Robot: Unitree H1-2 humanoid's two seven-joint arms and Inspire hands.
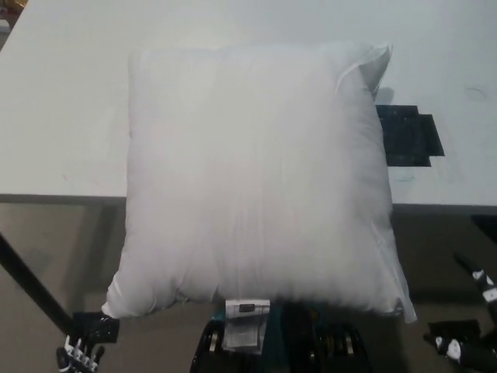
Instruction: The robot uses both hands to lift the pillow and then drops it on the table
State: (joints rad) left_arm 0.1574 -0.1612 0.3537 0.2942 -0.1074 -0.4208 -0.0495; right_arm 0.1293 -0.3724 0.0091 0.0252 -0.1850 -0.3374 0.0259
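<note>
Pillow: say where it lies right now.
In the head view the pillow lies mid-table, overhanging the near edge, a black patch at its right.

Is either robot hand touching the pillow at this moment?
Apart. The head view shows the left hand and right hand low at the picture's corners, with floor visible between each and the pillow.
</note>
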